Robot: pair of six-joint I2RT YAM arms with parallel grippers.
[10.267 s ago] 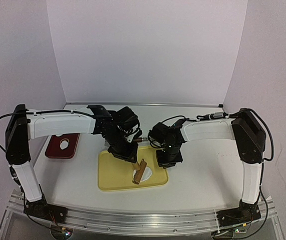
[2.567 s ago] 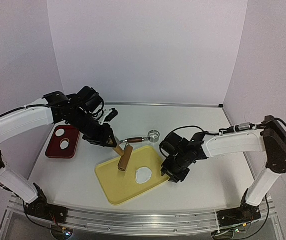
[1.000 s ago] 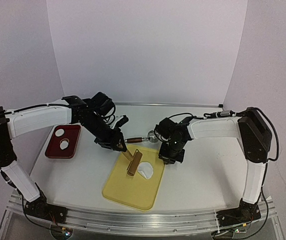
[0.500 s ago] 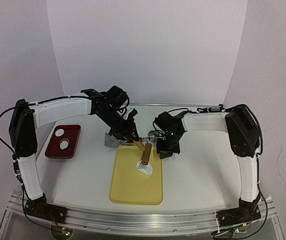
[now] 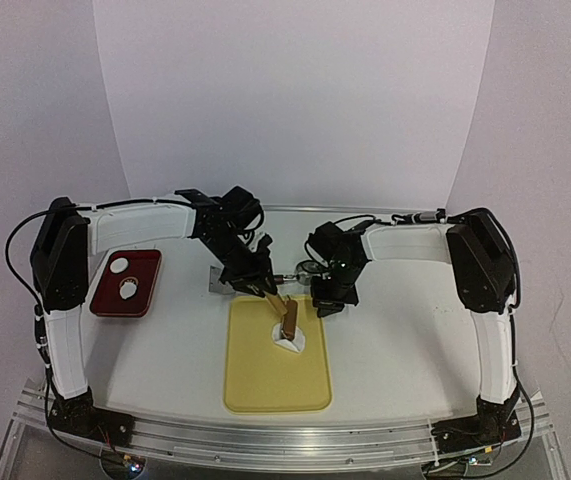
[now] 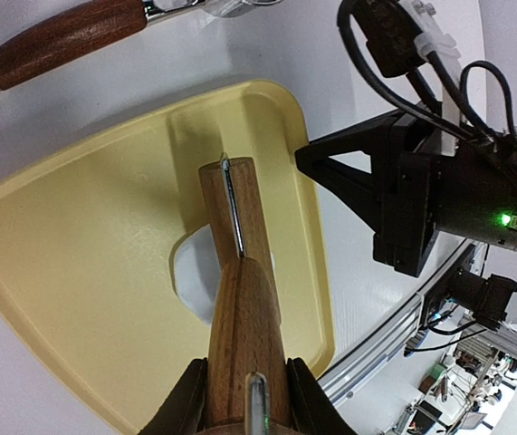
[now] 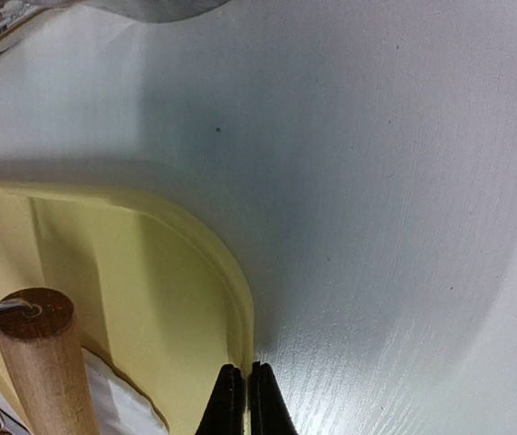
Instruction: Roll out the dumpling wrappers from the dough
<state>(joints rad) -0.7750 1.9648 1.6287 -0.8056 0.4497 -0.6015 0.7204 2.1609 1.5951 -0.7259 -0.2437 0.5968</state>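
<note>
Left claw point(image 6: 244, 403) clamps the brown wooden rolling pin point(image 6: 249, 308), pressing the flattened white dough piece point(image 6: 190, 272) ahead; right claw point(image 7: 243, 399) pinches the yellow plastic tray point(image 7: 231, 272) rim, apparently steadying it.

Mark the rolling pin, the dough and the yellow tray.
rolling pin point(image 6: 244, 308): left wrist view, middle of the wooden roller.
dough point(image 6: 190, 276): left wrist view, part showing left of the pin.
yellow tray point(image 5: 277, 380): top external view, bare near end.

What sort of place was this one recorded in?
Most likely a robotics lab test cell, not a kitchen: plain white backdrop panels, arms bolted to an aluminium rail, and a yellow tray on a white table.
</note>
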